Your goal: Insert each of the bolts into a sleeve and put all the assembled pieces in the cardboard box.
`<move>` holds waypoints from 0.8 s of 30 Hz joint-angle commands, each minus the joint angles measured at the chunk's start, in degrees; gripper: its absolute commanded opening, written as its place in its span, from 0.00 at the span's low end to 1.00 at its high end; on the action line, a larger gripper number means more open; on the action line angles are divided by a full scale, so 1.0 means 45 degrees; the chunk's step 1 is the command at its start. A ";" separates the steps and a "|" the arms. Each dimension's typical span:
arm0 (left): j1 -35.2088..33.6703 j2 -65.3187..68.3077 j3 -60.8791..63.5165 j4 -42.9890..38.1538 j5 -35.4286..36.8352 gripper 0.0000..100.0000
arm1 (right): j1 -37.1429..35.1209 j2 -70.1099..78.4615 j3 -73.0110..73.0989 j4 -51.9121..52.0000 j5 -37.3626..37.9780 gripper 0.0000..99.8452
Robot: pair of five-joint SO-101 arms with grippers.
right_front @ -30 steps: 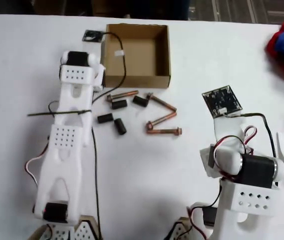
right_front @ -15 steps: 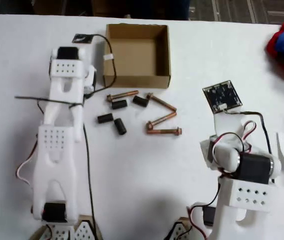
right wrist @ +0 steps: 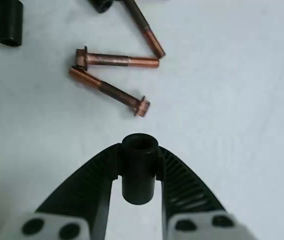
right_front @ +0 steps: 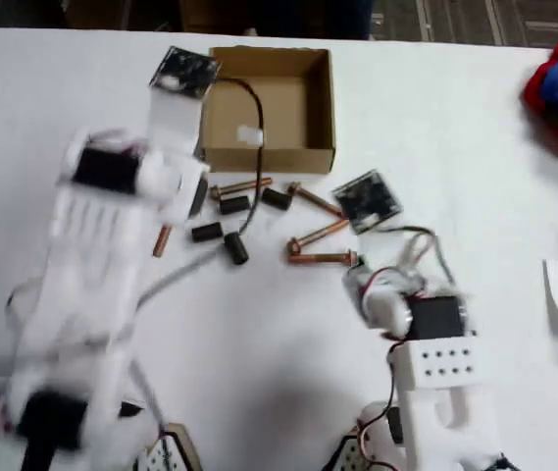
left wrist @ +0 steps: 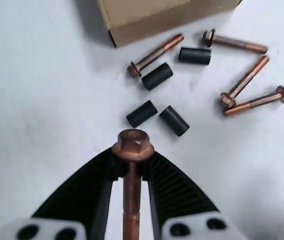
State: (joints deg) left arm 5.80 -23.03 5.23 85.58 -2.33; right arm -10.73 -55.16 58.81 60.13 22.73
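The left wrist view looks down the left fingers (left wrist: 93, 186), which are closed to a narrow gap on the shank of a copper bolt (left wrist: 133, 146). Its flanged head stands just past the fingertips. In the high view this bolt is a short copper streak beside the blurred left arm, to the left of the loose parts.

The right wrist view shows the right fingers (right wrist: 93, 184) pinched on a black sleeve (right wrist: 139, 170), held upright between them with its open bore showing. From above, that arm sits near and right of the parts.

The high view takes in the whole spread: four loose bolts (right_front: 320, 258) and four loose sleeves (right_front: 236, 248) lie on the white bench (right_front: 288, 363), just near of the open-topped cardboard box (right_front: 269, 157). The left wrist view catches the same parts below one corner of the box.
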 commanded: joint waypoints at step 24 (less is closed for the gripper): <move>0.1661 -0.9299 0.9524 -1.0803 0.3028 0.03 | -0.3507 -0.0127 0.4747 -1.3255 -0.5079 0.02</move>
State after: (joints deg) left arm 11.60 -68.66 50.33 43.38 8.31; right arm -25.76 -55.08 80.44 4.40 1.71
